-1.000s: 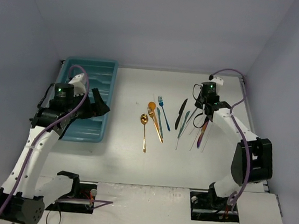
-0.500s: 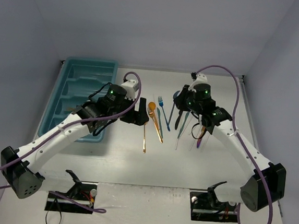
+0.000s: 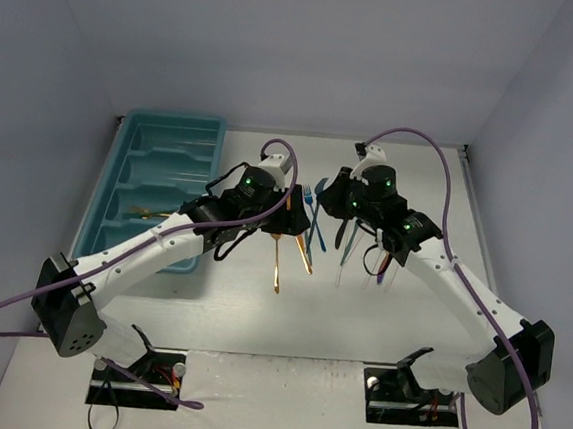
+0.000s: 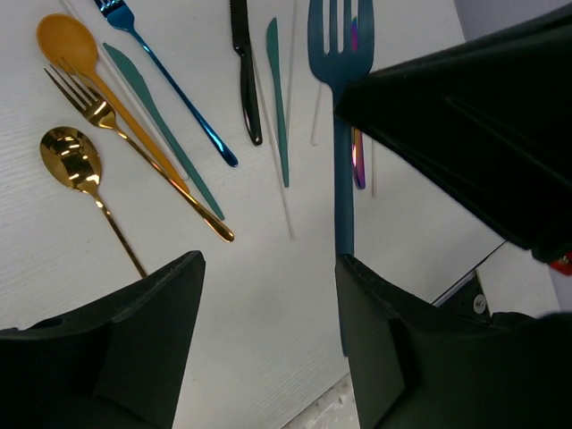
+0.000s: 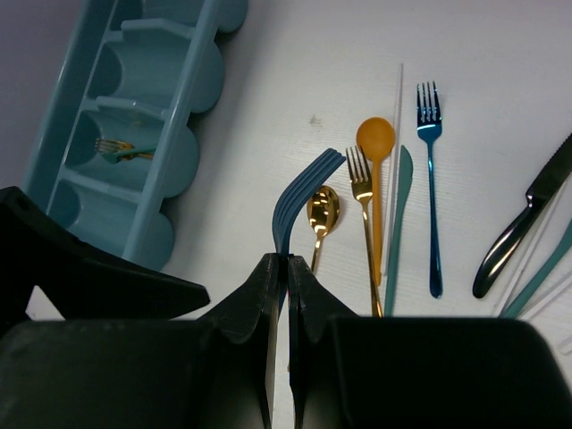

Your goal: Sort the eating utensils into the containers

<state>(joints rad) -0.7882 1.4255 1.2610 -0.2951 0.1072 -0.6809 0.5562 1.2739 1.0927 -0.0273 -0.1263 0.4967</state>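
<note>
My right gripper (image 5: 287, 264) is shut on the handle of a dark blue fork (image 5: 299, 201), held above the table with its tines pointing away. In the left wrist view the same dark blue fork (image 4: 341, 54) runs down to the inner face of my left gripper's (image 4: 268, 349) right finger; these jaws stand open. Below lie a gold spoon (image 4: 70, 154), gold fork (image 4: 98, 107), orange spoon (image 4: 63, 40), teal knife (image 4: 161, 125), blue fork (image 4: 170, 80) and black knife (image 4: 243, 71). The teal tray (image 3: 134, 176) of containers stands at the far left.
One compartment of the tray (image 5: 134, 116) holds a gold and teal utensil (image 5: 121, 150). Both grippers (image 3: 301, 221) (image 3: 326, 200) hang close together over the row of utensils. A thin teal utensil (image 4: 277, 98) and an iridescent purple one (image 4: 357, 165) lie to the right.
My left arm swung from the tray to the middle of the table, and its jaws narrowed somewhat. My right arm lifted the dark blue fork and carried it left, towards the left gripper.
</note>
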